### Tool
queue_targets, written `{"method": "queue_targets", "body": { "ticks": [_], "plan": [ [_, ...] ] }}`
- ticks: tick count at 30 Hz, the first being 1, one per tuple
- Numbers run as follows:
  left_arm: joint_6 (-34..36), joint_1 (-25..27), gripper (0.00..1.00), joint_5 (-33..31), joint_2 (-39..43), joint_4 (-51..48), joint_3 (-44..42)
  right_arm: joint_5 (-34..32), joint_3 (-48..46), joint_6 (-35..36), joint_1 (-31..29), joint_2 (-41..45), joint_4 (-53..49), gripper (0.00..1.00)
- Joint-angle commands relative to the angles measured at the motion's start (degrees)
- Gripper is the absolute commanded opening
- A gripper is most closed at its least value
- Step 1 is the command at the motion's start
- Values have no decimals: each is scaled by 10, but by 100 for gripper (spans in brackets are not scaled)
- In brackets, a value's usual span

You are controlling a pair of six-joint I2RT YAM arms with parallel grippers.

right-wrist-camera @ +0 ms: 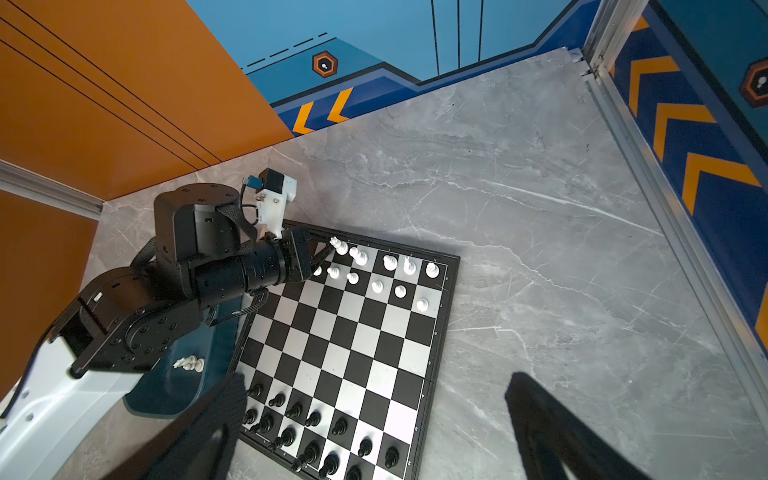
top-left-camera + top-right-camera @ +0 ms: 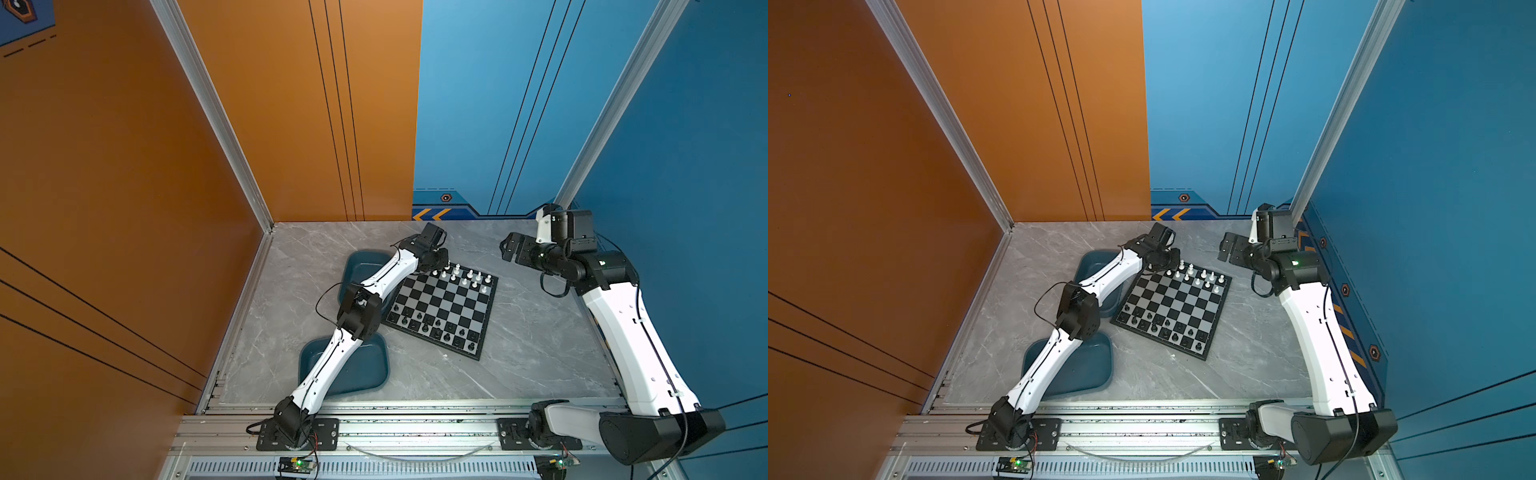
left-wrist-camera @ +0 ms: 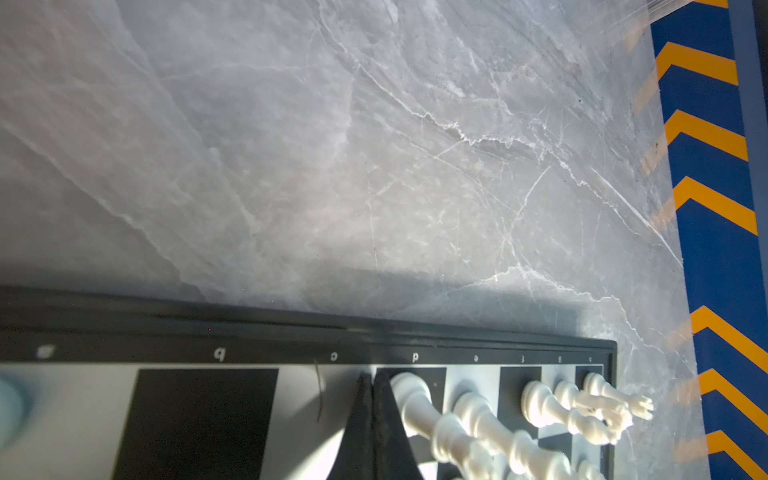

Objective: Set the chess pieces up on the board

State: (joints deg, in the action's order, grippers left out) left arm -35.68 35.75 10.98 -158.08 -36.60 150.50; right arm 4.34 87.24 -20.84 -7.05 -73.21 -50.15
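Note:
The board (image 2: 444, 307) (image 2: 1177, 307) lies at an angle on the marble table. White chess pieces (image 2: 461, 276) (image 1: 390, 262) stand in its far rows, black ones (image 2: 436, 332) (image 1: 311, 417) in its near rows. My left gripper (image 2: 446, 261) (image 3: 371, 380) is at the board's far left corner, shut with nothing between its fingers. It sits low over the back row, right beside a tall white piece (image 3: 415, 399). My right gripper (image 2: 505, 247) (image 1: 376, 378) hangs open and empty above the table, right of the board. A few white pieces lie in a teal tray (image 1: 166, 395).
Two teal trays sit left of the board, a far one (image 2: 361, 262) and a near one (image 2: 357, 370), both partly under my left arm. Orange and blue walls close in the table at left, back and right. An aluminium rail (image 2: 415, 415) runs along the front.

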Motion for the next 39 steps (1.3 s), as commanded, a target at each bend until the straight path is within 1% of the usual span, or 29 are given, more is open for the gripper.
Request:
{"method": "queue_targets", "body": {
  "ticks": [1,28,39],
  "plan": [
    [-4,4,1,19,-11,-7,-7,8,-7,4,3,6,-7,100],
    [21,7,0,27,39,-21,-72,11,-23,-9,5,11,12,100],
    [27,7,0,27,38,-22,-66,18,-31,-13,5,12,19,100]
  ]
}}
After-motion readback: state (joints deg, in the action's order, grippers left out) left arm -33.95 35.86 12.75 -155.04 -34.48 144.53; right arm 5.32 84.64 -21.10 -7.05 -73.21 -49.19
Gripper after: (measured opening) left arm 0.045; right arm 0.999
